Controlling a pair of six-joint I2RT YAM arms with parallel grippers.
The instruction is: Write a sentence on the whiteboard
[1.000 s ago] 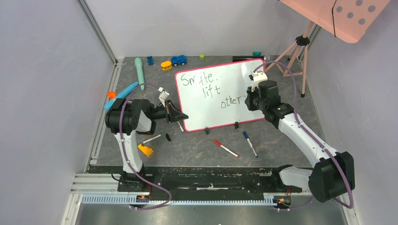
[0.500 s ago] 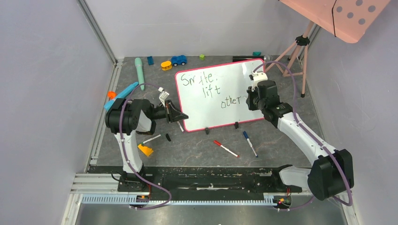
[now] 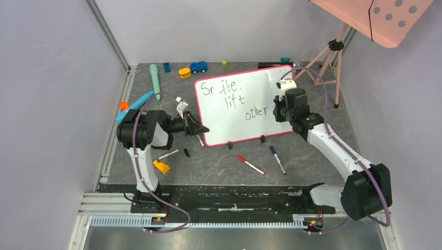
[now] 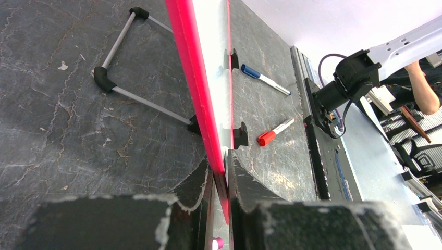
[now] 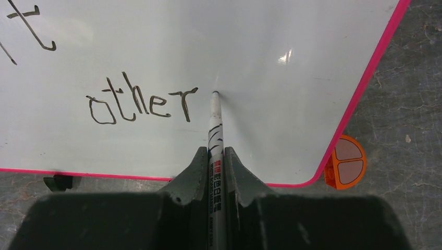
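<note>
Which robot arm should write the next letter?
Right. The right fingers grip the marker, tip on the whiteboard just after "other". The left fingers pinch the board's pink frame, so they're busy.

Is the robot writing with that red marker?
No, the red marker lies loose in front of the whiteboard, while the right gripper holds a white marker with a black tip.
</note>
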